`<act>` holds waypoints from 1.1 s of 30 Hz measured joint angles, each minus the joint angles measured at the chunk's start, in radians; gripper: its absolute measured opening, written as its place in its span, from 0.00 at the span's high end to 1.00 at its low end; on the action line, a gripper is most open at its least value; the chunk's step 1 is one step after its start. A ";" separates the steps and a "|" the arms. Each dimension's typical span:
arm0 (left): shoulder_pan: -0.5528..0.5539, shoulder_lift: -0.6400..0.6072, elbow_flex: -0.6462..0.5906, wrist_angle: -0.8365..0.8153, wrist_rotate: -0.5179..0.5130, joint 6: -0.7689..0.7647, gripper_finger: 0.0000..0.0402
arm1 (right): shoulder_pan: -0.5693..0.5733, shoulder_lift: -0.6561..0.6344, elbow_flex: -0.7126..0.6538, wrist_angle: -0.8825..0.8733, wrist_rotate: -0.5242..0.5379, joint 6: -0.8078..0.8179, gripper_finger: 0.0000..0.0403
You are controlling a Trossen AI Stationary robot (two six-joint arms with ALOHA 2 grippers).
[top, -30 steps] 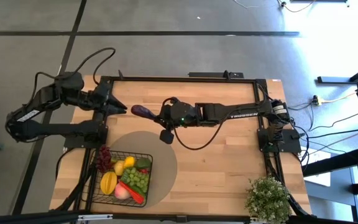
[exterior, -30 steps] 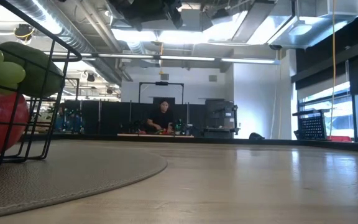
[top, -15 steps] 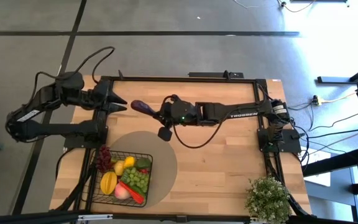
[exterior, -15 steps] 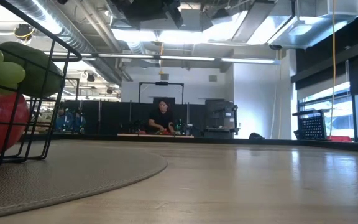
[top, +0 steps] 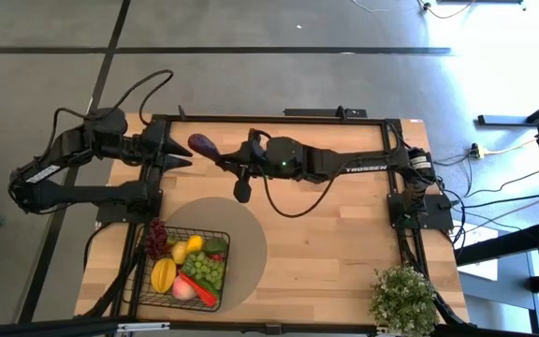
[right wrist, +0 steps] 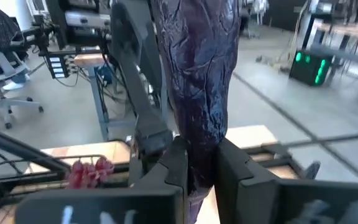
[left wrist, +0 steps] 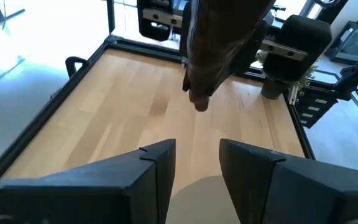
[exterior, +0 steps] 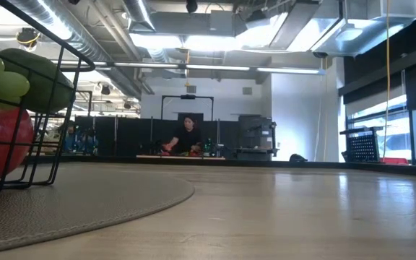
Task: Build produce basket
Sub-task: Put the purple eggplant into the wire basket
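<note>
A dark purple eggplant hangs in the air over the table's far left part, with my right gripper shut on it. My left gripper stands open just left of it. The eggplant's free end is a little in front of and above the left fingers, not touching them. The black wire basket sits on the round tan mat near the front left. It holds the produce: red grapes, yellow fruits, green grapes and a red apple. My right gripper pinches the eggplant's end nearer the arm between its two fingers. The fingers come about level from the table's right and lie along the eggplant. It is lifted clear of the table and sticks out past the fingertips toward my left gripper.
A bushy green potted plant stands at the front right corner. Bare wood lies between the mat and the right arm's base. A black frame runs along the table's far edge. A person sits far back in the room.
My right gripper has tipped upward and carried the eggplant up and toward the table's far left, closer to my left gripper. The eggplant has stayed in the hold. My left gripper's fingers have spread wider while that arm kept its place.
</note>
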 joint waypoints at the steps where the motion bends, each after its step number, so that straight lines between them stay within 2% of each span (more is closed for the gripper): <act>1: 0.000 0.004 0.000 0.009 0.001 0.010 0.72 | -0.002 0.000 0.000 0.013 -0.001 -0.014 0.92; 13: 0.000 0.075 0.000 0.215 0.014 0.017 0.72 | -0.027 0.000 0.000 0.097 -0.062 -0.060 0.92; 22: 0.000 0.129 0.000 0.266 0.035 0.027 0.72 | -0.037 0.000 0.000 0.096 -0.064 -0.073 0.92; 33: 0.000 0.137 0.000 0.315 0.036 0.041 0.72 | -0.040 -0.002 0.002 0.097 -0.064 -0.077 0.92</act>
